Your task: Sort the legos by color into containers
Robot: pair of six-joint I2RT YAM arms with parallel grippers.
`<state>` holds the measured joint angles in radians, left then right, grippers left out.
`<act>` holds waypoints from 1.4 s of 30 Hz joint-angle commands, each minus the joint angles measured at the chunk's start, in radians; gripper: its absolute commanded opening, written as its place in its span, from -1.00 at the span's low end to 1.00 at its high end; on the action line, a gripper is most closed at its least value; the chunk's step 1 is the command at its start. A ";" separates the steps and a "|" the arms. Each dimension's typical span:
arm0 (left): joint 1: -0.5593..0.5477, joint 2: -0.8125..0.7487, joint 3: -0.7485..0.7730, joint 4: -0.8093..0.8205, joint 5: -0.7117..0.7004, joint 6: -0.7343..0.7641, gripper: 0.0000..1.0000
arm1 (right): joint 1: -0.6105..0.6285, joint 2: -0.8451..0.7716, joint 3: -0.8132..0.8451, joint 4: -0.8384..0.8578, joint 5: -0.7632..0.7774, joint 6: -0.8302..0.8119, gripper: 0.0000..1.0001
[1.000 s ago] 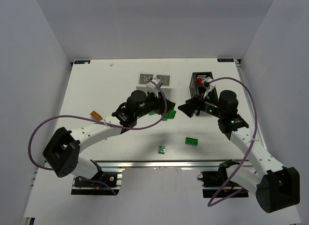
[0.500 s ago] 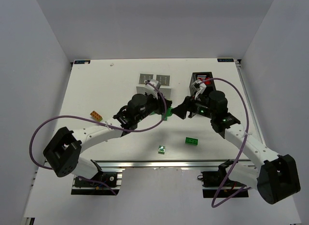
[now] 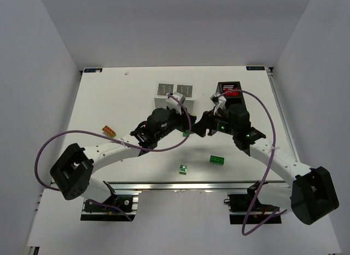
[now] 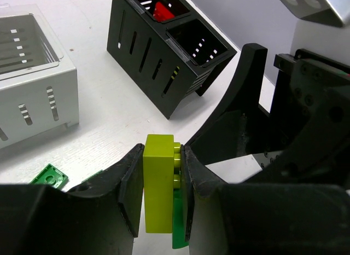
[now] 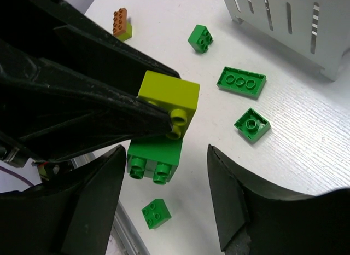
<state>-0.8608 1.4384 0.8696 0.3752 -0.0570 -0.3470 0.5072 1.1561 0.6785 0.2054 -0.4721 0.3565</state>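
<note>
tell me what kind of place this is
Probably a robotics lab cell: a white table boxed in by plain walls, two arms bolted to a rail at its edge, lego bricks beside a white box and a black box.

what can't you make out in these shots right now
- Top view: the yellow-green brick is hidden where the left gripper and right gripper meet.
- Left wrist view: the dark green brick sits mostly behind it and a jaw.
- Left wrist view: the black container has a dark nearer compartment, its floor hidden by its own wall; the white container is cut off by the left edge.
</note>
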 commanded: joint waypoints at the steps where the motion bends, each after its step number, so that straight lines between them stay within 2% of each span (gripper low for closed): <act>1: -0.010 -0.016 0.017 0.021 -0.010 0.009 -1.00 | 0.005 0.019 0.052 0.022 0.024 -0.005 0.31; 7: -0.015 -0.022 0.008 0.028 -0.007 0.009 -1.00 | 0.007 0.047 0.056 0.025 0.004 -0.001 -0.07; 8: -0.017 -0.022 0.006 0.028 -0.007 0.011 -1.00 | 0.007 0.050 0.056 0.026 -0.017 -0.001 -0.28; 10: -0.017 -0.022 0.005 0.028 -0.012 0.017 -1.00 | 0.007 0.050 0.056 0.031 -0.048 -0.004 -0.56; 11: -0.017 -0.026 0.003 0.027 -0.015 0.022 -1.00 | 0.007 0.048 0.053 0.034 -0.065 -0.004 -0.78; 13: -0.017 -0.030 0.002 0.019 -0.036 0.040 -1.00 | 0.007 0.034 0.049 0.037 -0.068 -0.017 -0.98; 21: -0.009 -0.113 0.014 -0.042 -0.167 0.137 -1.00 | 0.001 -0.001 0.038 0.029 -0.080 -0.053 -1.00; 35: 0.031 -0.249 -0.015 -0.081 -0.222 0.197 -1.00 | -0.047 -0.068 0.039 0.025 -0.090 -0.086 -1.00; 39: 0.032 -0.321 0.000 -0.117 -0.231 0.206 -1.00 | -0.047 -0.062 0.056 0.032 -0.025 -0.224 -1.00; 42: 0.032 -0.400 0.006 -0.153 -0.227 0.236 -1.00 | -0.047 -0.003 0.111 0.032 -0.083 -0.426 -1.00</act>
<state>-0.8303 1.1370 0.8604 0.2531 -0.2710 -0.1486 0.4641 1.1164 0.7059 0.2237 -0.5289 0.1417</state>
